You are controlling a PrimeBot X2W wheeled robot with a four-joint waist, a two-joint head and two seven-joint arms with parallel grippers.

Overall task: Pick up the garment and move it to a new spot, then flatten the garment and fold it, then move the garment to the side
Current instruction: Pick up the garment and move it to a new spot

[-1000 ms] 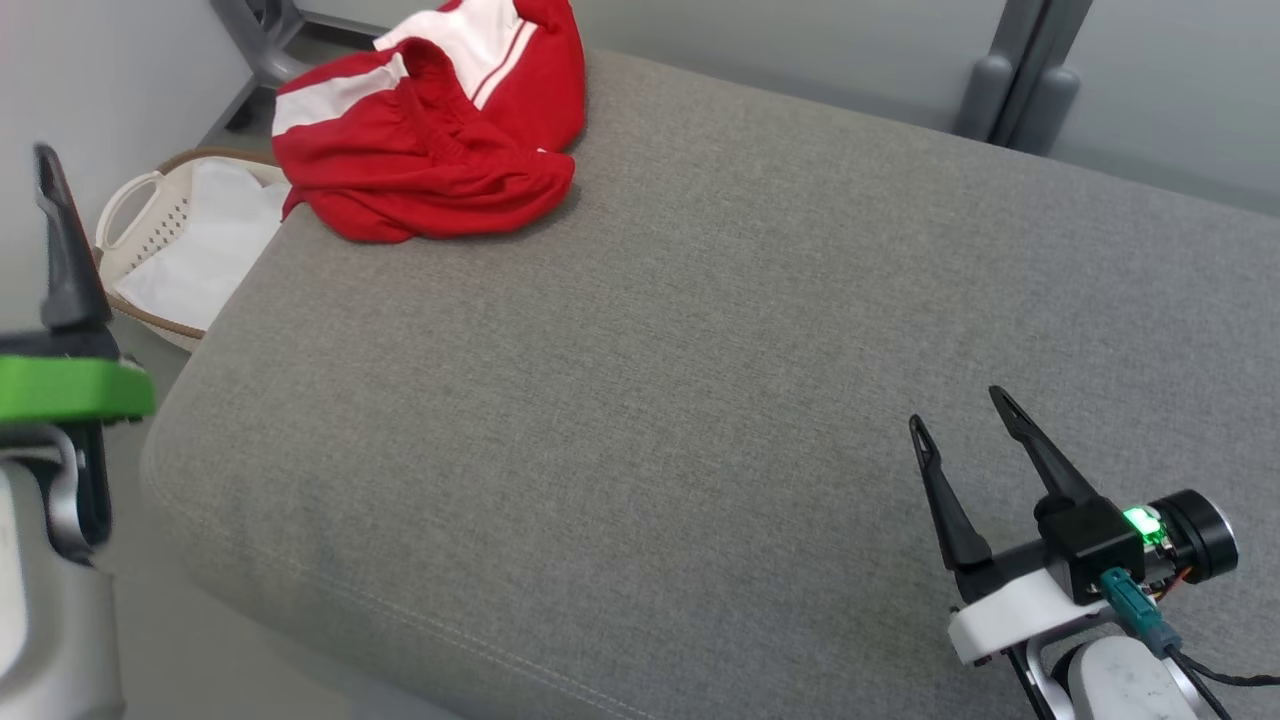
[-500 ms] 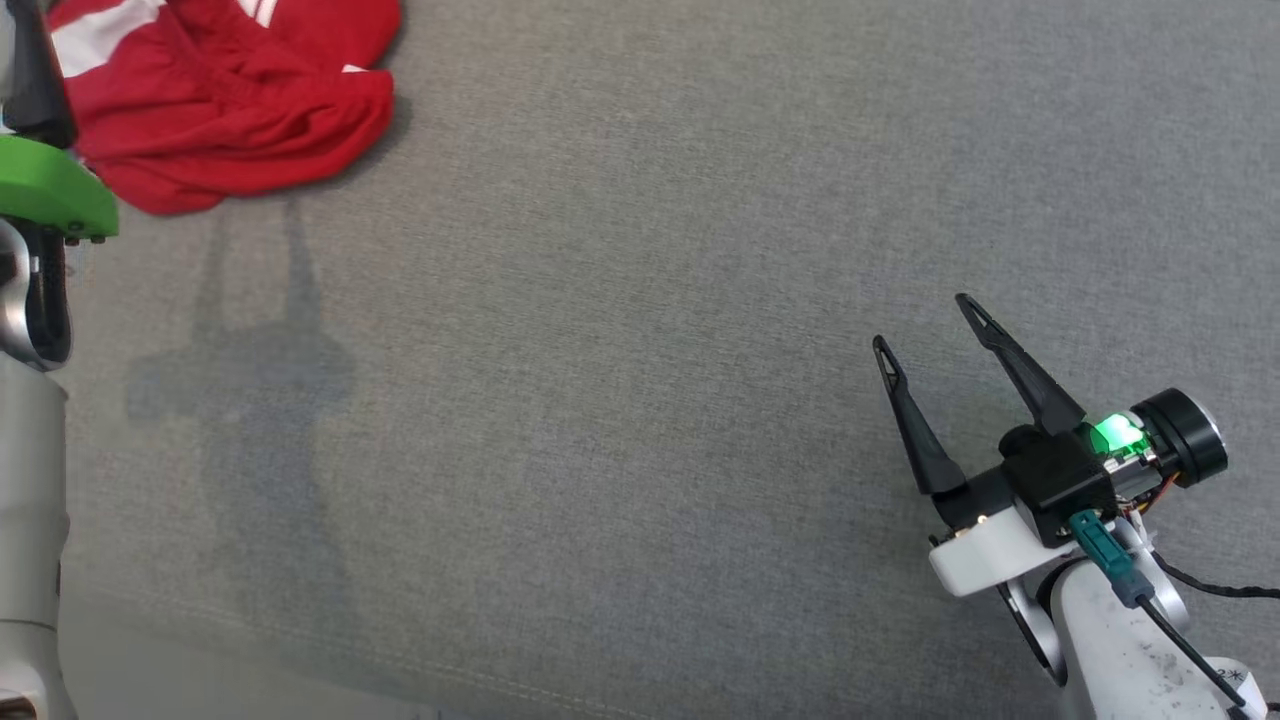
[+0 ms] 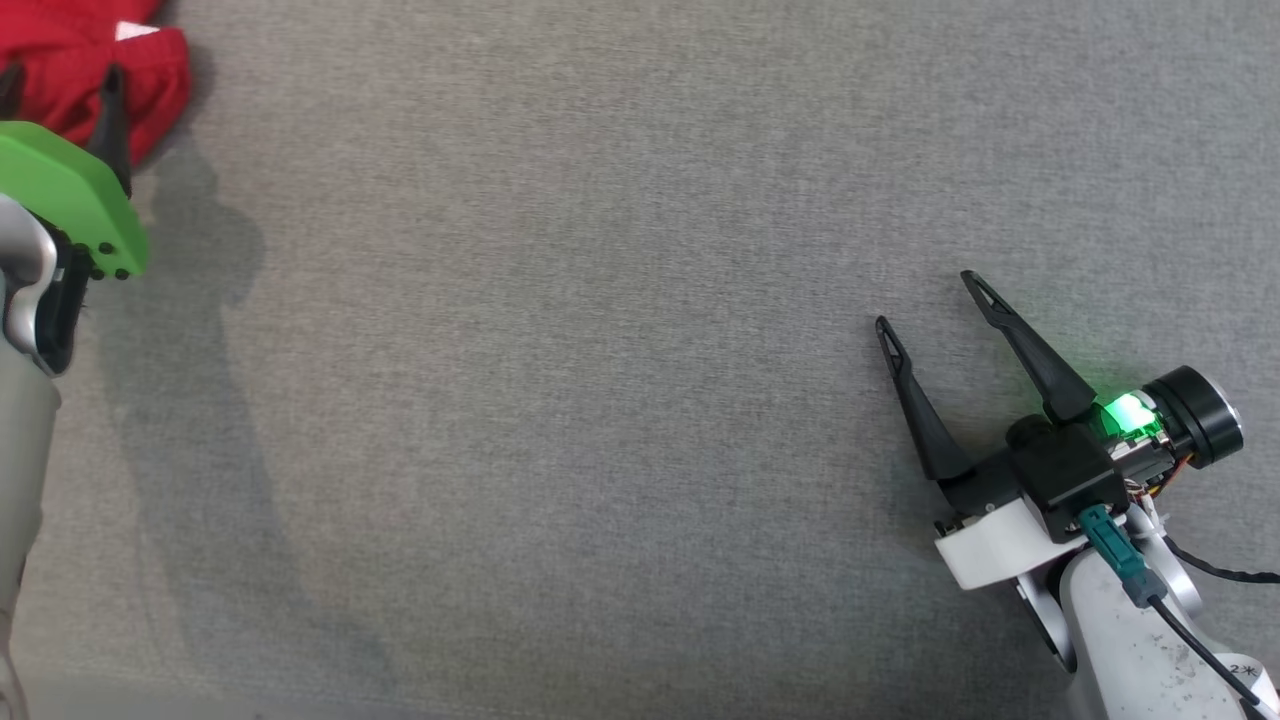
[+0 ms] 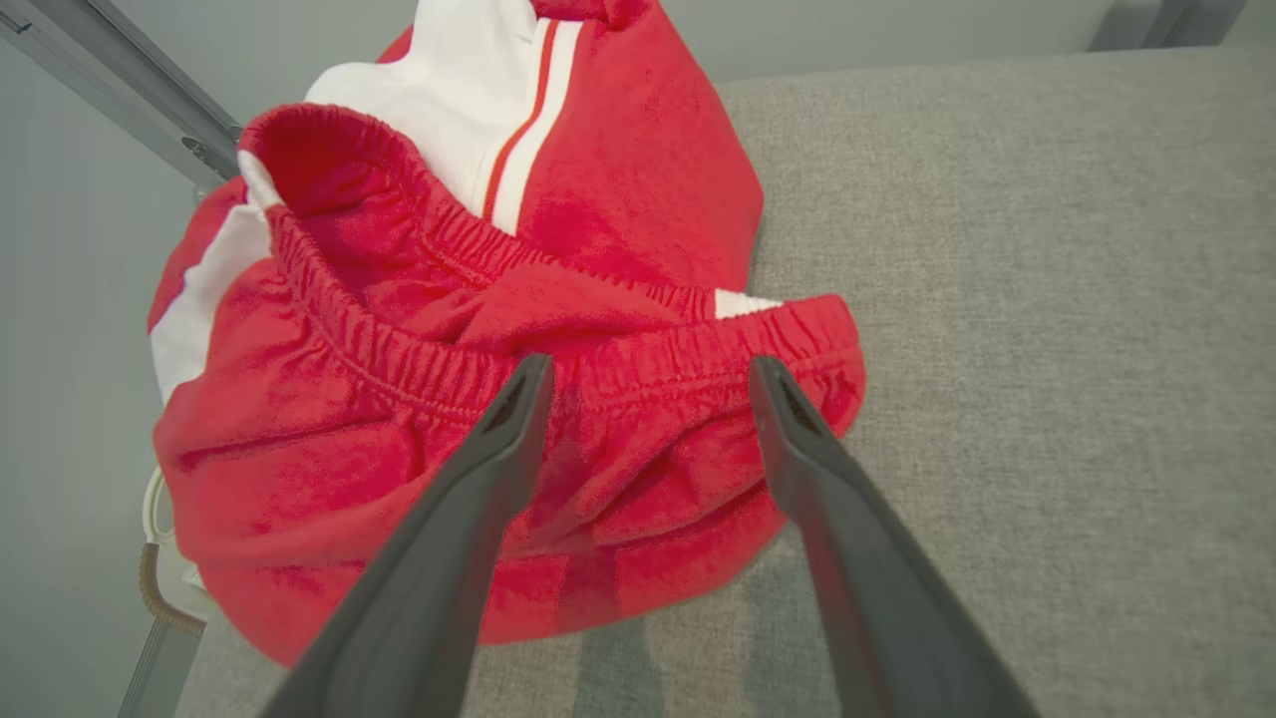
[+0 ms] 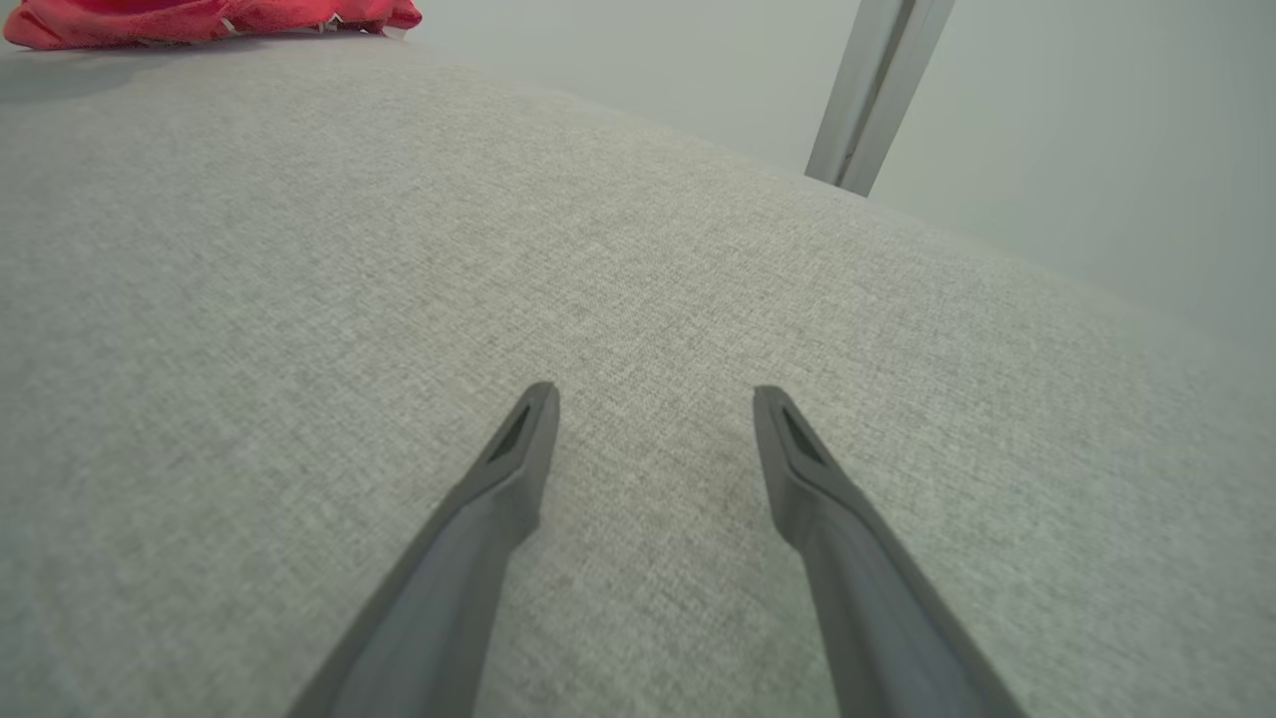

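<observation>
Light even, diffuse, bright, with no glare on the grey cushion. Head view: soft, broad shadow of the left arm lies on the weave at lower left, its edges fuzzy. Green lamp on the right gripper tints the cloth just above it. Left wrist view: garment sharp, red saturated; two faint stripe shadows on the cushion below it. Wrist views bow straight edges — wide-angle. Fingers go soft toward the bottom edge.

On my right gripper I see two long dark tapered fingers, a black block and a white base. It also has a green light and a teal plug with a black cable. My left wrist wears a bright green plate with dark screws over a pale grey forearm.
</observation>
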